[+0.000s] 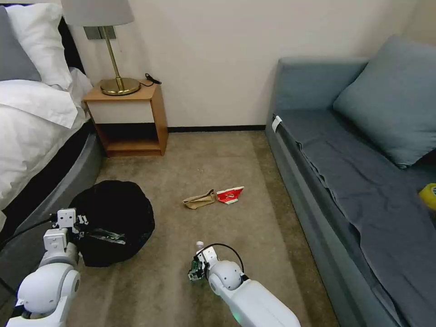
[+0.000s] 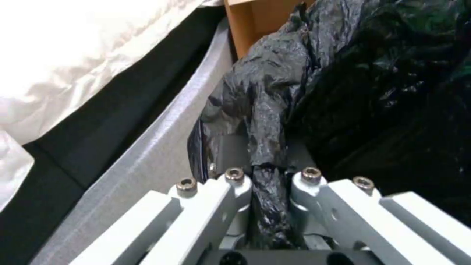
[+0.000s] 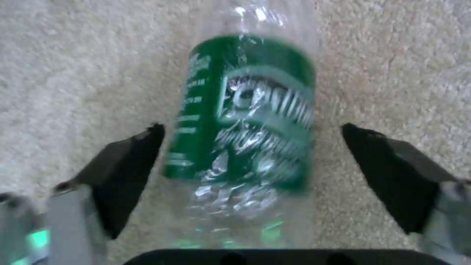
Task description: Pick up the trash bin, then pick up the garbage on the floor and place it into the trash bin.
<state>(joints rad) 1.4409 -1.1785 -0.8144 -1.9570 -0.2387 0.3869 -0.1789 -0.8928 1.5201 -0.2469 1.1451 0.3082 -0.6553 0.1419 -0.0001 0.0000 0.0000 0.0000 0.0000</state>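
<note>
The trash bin (image 1: 116, 213), draped in its crinkly black bag (image 2: 373, 92), sits at the left beside the bed. My left gripper (image 1: 82, 230) (image 2: 265, 156) is shut on the bag-covered rim on the bin's left side. Low over the carpet, my right gripper (image 1: 196, 269) (image 3: 251, 128) is open, and its black fingers (image 3: 130, 169) straddle a clear bottle with a green label (image 3: 245, 121) without touching it. The bottle's white cap (image 1: 199, 245) pokes out past the gripper. Farther ahead on the carpet lie a crumpled brown paper bag (image 1: 200, 200) and a red-and-white carton (image 1: 230, 195), side by side.
A bed with white linen (image 1: 32, 131) borders the left. A wooden nightstand (image 1: 129, 118) with a brass lamp (image 1: 113, 68) stands against the far wall. A grey sofa (image 1: 345, 172) lines the right, with a yellow tape roll (image 1: 429, 195) on its seat. Bare carpet (image 1: 218, 154) lies between them.
</note>
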